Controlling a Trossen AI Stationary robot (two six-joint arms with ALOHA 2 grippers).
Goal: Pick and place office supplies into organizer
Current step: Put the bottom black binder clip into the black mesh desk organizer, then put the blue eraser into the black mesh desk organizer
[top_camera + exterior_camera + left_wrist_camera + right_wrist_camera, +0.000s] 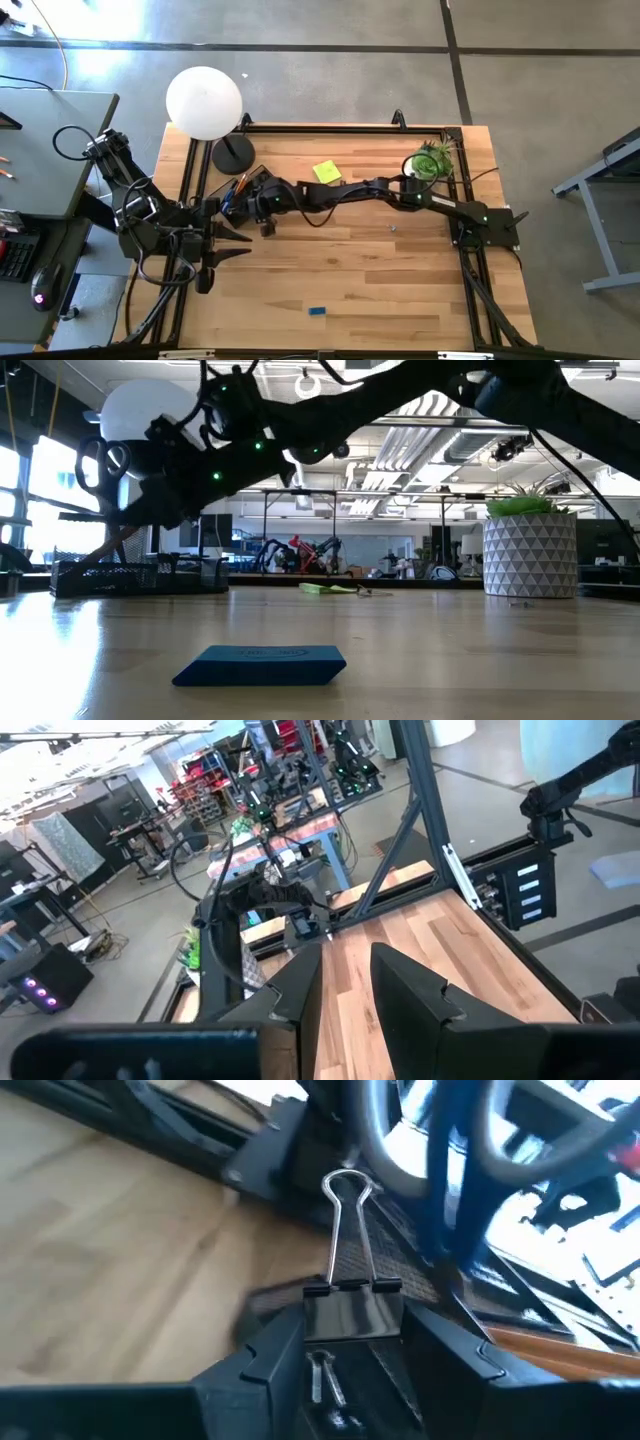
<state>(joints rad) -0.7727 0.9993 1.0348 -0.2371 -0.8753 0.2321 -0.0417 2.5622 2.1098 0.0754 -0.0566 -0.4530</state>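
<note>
My right gripper (258, 198) reaches from the table's right side over the black mesh organizer (238, 190) and is shut on a black binder clip (352, 1312). Blue-handled scissors (450, 1150) and orange pencils (545, 1342) stand in the organizer (130, 575). The yellow sticky-note pad (327, 172) lies flat on the table behind my right arm. The blue eraser (317, 311) lies flat near the near edge and shows close up in the low view (262, 663). My left gripper (345, 985) is open over bare wood at the table's left side (215, 250). My right gripper pinches the binder clip's black body (352, 1320) between its two fingers. One silver wire handle (347, 1190) points away from the gripper, over the organizer's mesh. The fingers come from the table's right. Whether the clip touches the mesh, I cannot tell.
A white globe lamp (205, 100) with a round black base (233, 155) stands just behind the organizer. A potted green plant (430, 162) sits at the far right. Black frame rails (185, 170) run along the table's edges. Bare wood lies across the middle and the near half.
</note>
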